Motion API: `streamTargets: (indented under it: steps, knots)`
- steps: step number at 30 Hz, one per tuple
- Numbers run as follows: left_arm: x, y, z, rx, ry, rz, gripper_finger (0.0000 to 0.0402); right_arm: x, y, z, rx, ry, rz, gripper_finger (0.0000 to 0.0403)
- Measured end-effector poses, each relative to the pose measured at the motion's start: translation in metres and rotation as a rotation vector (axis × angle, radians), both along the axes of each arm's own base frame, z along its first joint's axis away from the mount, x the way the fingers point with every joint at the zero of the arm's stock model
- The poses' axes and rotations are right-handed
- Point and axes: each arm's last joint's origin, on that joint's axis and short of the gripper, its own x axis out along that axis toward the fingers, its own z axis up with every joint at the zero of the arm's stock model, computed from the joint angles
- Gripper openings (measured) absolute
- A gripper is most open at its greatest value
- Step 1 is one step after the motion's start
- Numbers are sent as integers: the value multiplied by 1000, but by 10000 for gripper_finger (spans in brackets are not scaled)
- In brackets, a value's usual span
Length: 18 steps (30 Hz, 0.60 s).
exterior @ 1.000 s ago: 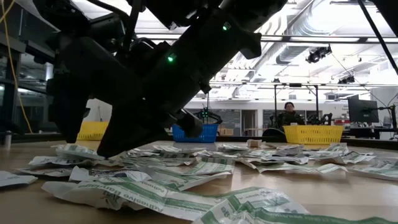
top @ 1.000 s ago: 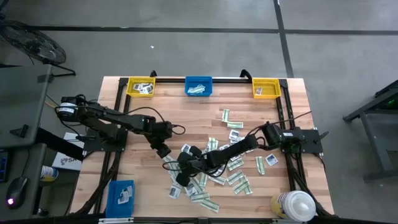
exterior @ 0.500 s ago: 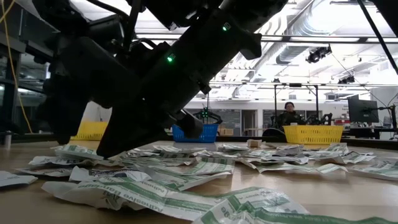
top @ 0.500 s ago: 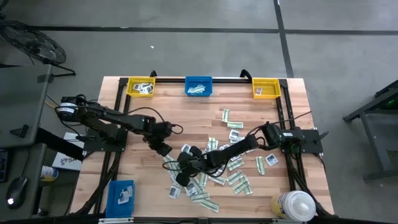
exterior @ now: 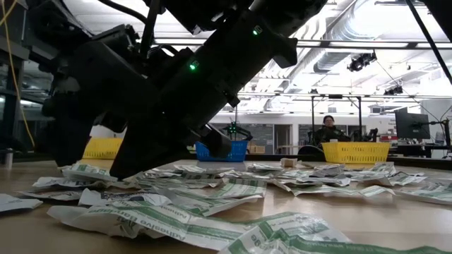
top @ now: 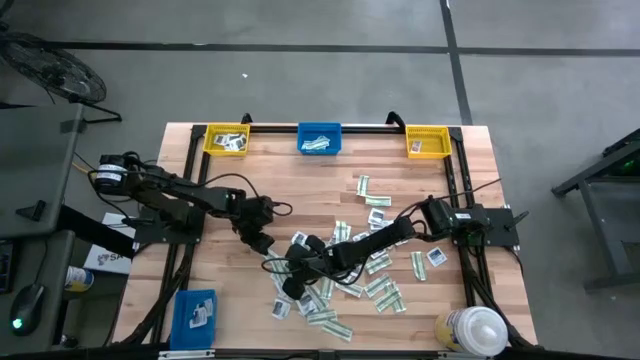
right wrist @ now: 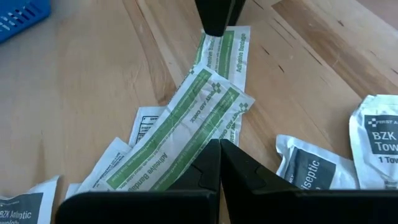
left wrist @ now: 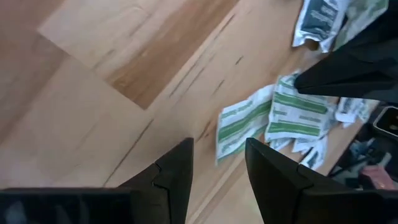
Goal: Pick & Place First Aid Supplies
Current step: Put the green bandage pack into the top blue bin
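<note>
Wooden planks make up the bench, which fills the middle of the high view, with the first aid supplies strewn across its lower centre and lower right as a loose heap of flat paper packets. They look very light, thin and limp, likely to slide on the wood or lift in twos where they overlap, so the best hold is probably a raised or free edge of a packet lying apart from its neighbours, not the flat middle. Both dark arms reach into that heap. The right gripper sits low at the heap's left side, jaws pressed together; in its wrist view the closed tips rest at the near end of a long green-and-white strip at frame centre, though whether the paper is caught between them cannot be told. A squarish white packet lies just beside, at the lower right of that frame. The left gripper hovers just upper left of the heap, jaws spread and holding nothing. In its wrist view the fingers stand over bare wood, and the nearest strip packet lies just beyond them at centre right, not yet between them.
</note>
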Motion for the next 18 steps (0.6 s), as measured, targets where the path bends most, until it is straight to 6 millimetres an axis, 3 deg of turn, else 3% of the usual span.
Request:
streamTargets:
  steps: [18]
  knots:
    - [0,-1,-4,-59,-48,26,142,0,0,0,0,1,0,0]
